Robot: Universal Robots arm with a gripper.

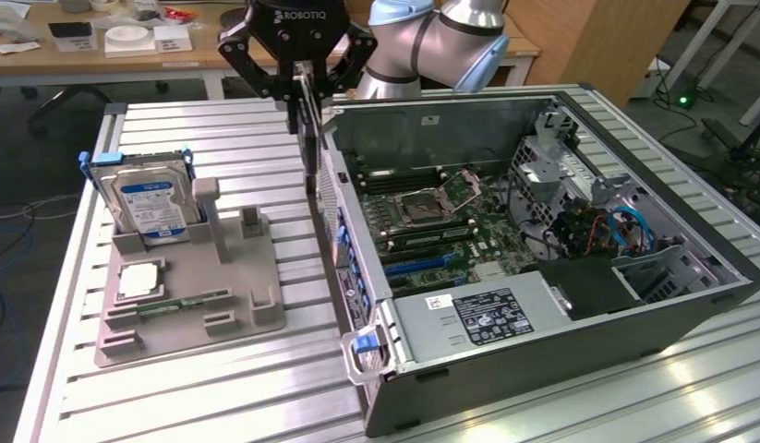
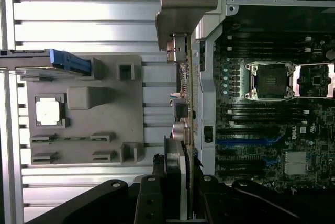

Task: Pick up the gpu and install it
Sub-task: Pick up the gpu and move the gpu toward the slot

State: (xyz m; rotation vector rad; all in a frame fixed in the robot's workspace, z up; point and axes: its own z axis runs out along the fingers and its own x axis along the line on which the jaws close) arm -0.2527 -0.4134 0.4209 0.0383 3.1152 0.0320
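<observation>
While the gripper (image 1: 305, 85) hangs over the gap between the grey holder (image 1: 220, 277) and the open computer case (image 1: 675, 309), its 2 fingers are pinched narrow on the top edge of the gpu (image 1: 309, 138), which hangs upright and edge-on below them. In the wrist view the fingers (image 2: 157, 192) clamp the thin card from both sides, and the gpu (image 2: 182, 111) runs away from the gripper (image 2: 180, 182) along the outside of the case wall, with its silver-grey bracket at the far end. The card is very close beside that wall; I cannot tell whether the 2 touch. It is lifted clear of the holder and is not seated in the motherboard (image 1: 441, 231), whose blue slots (image 1: 416, 263) lie inside the case, past the wall. On the holder, at the exterior view's left, a hard drive (image 1: 151, 203) with a blue label stands upright in its cradle, a square processor chip (image 1: 139, 280) lies flat in front of it, and a slim green memory stick (image 1: 183, 302) lies just beside the chip. Holder and case both stand on the ribbed metal surface (image 1: 232, 388). Inside the case, the processor socket (image 1: 439, 196) is open, and a grey power supply (image 1: 478, 318) fills the near corner.
</observation>
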